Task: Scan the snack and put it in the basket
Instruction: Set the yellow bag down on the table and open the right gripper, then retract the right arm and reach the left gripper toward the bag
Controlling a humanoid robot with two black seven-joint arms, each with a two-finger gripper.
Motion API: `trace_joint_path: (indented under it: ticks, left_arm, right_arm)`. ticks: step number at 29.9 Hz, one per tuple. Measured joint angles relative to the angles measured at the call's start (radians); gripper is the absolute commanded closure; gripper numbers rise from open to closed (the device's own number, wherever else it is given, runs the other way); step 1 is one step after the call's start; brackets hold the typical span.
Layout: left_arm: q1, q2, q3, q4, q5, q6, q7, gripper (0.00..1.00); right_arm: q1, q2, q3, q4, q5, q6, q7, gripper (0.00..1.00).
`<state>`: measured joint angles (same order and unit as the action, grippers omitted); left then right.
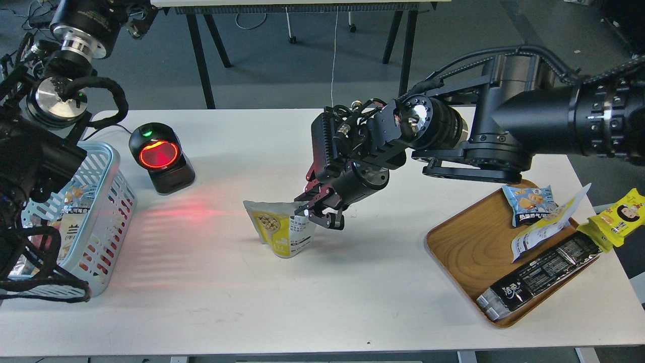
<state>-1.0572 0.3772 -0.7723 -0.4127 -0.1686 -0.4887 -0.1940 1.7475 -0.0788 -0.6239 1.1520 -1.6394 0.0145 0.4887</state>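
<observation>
The snack [280,229], a yellow pouch with a white-grey top and a picture of tan beans, stands upright on the white table near its middle. My right gripper [314,210] is at the pouch's upper right corner, and its fingers are opening at that corner. The light blue basket [112,166] stands at the table's left edge, partly hidden by my left arm, with packets inside. My left gripper [140,20] is high at the top left, dark and partly cut off, well away from the snack.
A black scanner [160,157] with a glowing red window stands right of the basket and casts red light on the table. A wooden tray [466,247] at the right holds a light-blue packet [529,201], a long black packet [541,275] and a white-yellow pouch [546,228]. A yellow packet [622,214] lies beside it.
</observation>
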Motion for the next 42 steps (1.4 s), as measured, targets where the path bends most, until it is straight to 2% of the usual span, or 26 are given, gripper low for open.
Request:
trace_joint_path:
  ticks: [3,6,8,10,13,16,21,26,35,39,42]
  left_arm:
    - [-0.004,0.008,0.0,-0.003,0.0,0.0,-0.001,0.0]
    - [-0.009,0.036,0.01,-0.014,0.004,0.0,0.009,0.02]
    - [-0.011,0.051,0.014,-0.021,0.015,0.0,0.023,0.03]
    - [-0.016,0.063,0.017,-0.025,0.037,0.0,0.047,0.03]
    - [-0.036,0.084,0.042,-0.037,0.113,0.0,0.077,0.03]
    - [-0.064,0.124,0.089,-0.09,0.227,0.0,0.081,0.05]
    - [-0.077,0.227,0.127,-0.253,0.435,0.0,0.077,0.06]
    - [-0.073,0.331,0.13,-0.469,0.654,0.0,0.077,0.14]
    - [-0.057,0.434,0.131,-0.914,1.084,0.0,0.079,0.19]
    - [-0.015,0.436,0.134,-1.103,1.294,0.0,0.079,0.19]
    - [0.03,0.42,0.155,-1.198,1.469,0.0,0.082,0.19]
  right_arm:
    - [0.031,-0.055,0.042,0.003,0.047,0.0,0.0,0.47]
    - [0.049,-0.138,0.09,0.015,0.132,0.01,0.0,0.16]
    - [0.057,-0.199,0.108,0.029,0.172,0.021,0.0,0.13]
    - [0.059,-0.261,0.132,0.048,0.205,0.028,0.0,0.06]
    - [0.035,-0.368,0.201,0.088,0.288,0.031,0.0,0.04]
    - [-0.017,-0.474,0.26,0.118,0.391,0.032,0.0,0.04]
    - [-0.136,-0.595,0.363,0.117,0.573,0.032,0.0,0.04]
    - [-0.269,-0.666,0.462,0.089,0.779,0.032,0.0,0.04]
    - [-0.447,-0.659,0.606,-0.074,1.256,0.065,0.0,0.03]
    - [-0.496,-0.597,0.663,-0.273,1.474,0.137,0.0,0.03]
    - [-0.531,-0.53,0.715,-0.434,1.635,0.233,0.0,0.03]
